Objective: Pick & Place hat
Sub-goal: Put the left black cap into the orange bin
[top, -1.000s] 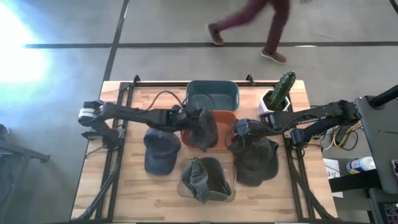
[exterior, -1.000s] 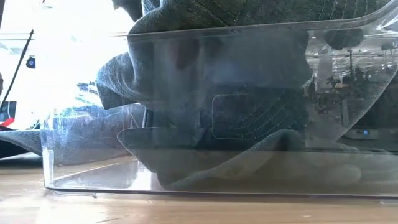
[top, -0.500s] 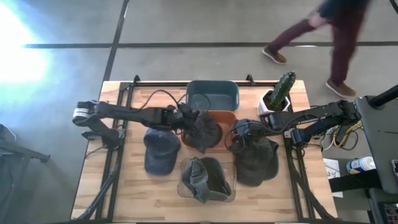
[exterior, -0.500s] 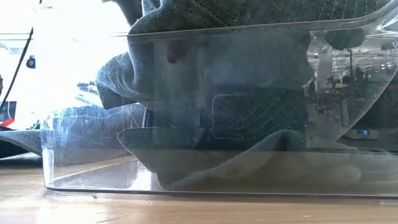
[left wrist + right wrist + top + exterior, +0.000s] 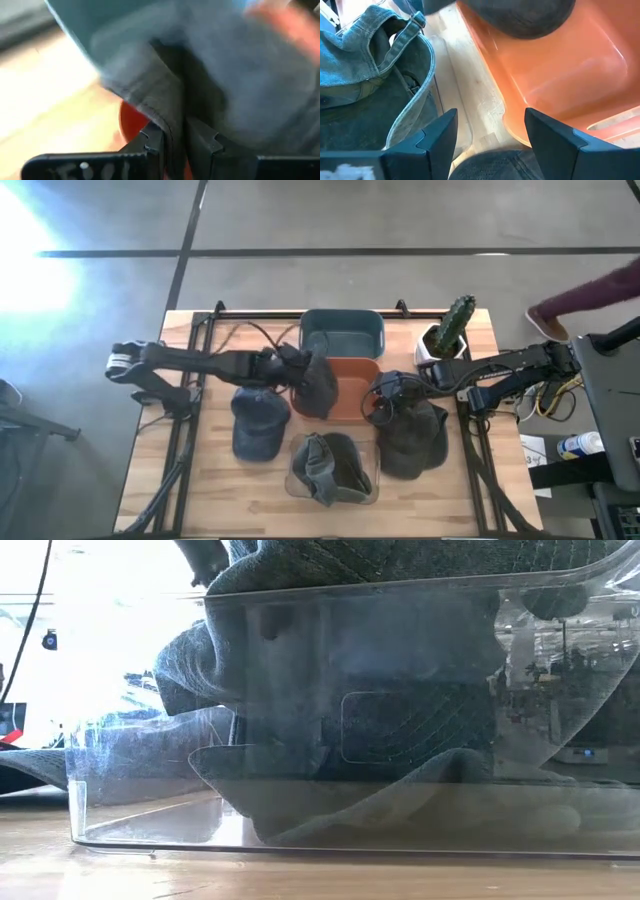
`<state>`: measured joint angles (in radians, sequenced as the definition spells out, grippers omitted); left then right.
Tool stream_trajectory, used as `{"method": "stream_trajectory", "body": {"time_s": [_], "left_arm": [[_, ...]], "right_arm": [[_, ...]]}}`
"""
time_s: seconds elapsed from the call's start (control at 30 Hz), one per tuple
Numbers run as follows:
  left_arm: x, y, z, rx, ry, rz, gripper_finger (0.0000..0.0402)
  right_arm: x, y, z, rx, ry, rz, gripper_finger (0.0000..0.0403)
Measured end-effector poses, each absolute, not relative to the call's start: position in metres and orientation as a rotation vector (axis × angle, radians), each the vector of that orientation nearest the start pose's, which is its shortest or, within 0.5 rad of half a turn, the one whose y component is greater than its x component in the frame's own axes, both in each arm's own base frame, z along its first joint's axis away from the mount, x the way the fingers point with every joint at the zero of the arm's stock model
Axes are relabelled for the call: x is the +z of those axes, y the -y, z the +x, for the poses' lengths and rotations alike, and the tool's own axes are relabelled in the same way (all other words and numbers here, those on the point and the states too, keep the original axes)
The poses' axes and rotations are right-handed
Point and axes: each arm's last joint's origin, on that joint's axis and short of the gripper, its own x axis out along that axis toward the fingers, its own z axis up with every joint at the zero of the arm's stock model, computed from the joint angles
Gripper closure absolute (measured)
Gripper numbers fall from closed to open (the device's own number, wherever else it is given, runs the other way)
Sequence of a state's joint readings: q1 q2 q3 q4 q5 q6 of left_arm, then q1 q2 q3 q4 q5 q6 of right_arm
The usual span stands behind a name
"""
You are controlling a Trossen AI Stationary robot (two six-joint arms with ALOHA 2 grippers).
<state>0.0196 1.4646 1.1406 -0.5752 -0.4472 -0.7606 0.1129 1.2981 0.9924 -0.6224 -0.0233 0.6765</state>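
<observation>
Since a second ago the left gripper (image 5: 297, 367) has drawn its hat (image 5: 318, 383) leftward, off the middle of the orange bin (image 5: 352, 388) toward that bin's left rim; the passer-by has nearly left the floor beyond the table.

Nearest the front edge, a clear bin (image 5: 333, 472) holds a crumpled cap (image 5: 328, 464). Just behind it, one cap (image 5: 259, 423) lies left and another (image 5: 412, 435) right, under the right gripper (image 5: 381, 402), whose fingers (image 5: 438, 134) stand spread, empty.

Farther back the left fingers (image 5: 152, 142) are pressed together, pinching the hat's fabric edge. It hangs limp: light, soft cloth, likely to sag and swing. The stiffer brim seems a surer hold.

Against the back edge sit a teal bin (image 5: 342, 333) and a cactus (image 5: 452, 326).
</observation>
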Motion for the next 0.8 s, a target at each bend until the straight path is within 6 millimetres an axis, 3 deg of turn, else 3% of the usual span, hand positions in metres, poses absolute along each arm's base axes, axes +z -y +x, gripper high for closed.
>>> {"method": "stream_trajectory", "body": {"time_s": [0.13, 0.37, 0.57, 0.8], "left_arm": [[0.242, -0.015, 0.312, 0.681, -0.776, -0.574, 0.0344], [0.232, -0.015, 0.338, 0.638, -0.764, -0.561, 0.0344], [0.206, -0.018, 0.351, 0.612, -0.884, -0.526, 0.0344], [0.224, -0.016, 0.344, 0.592, -0.945, -0.515, 0.0344]], "right_arm": [[0.264, -0.03, 0.257, -0.192, -0.932, 0.585, 0.0177], [0.264, -0.03, 0.257, -0.192, -0.93, 0.586, 0.0177], [0.264, -0.03, 0.257, -0.197, -0.925, 0.6, 0.0177], [0.264, -0.03, 0.258, -0.204, -0.92, 0.608, 0.0177]]}}
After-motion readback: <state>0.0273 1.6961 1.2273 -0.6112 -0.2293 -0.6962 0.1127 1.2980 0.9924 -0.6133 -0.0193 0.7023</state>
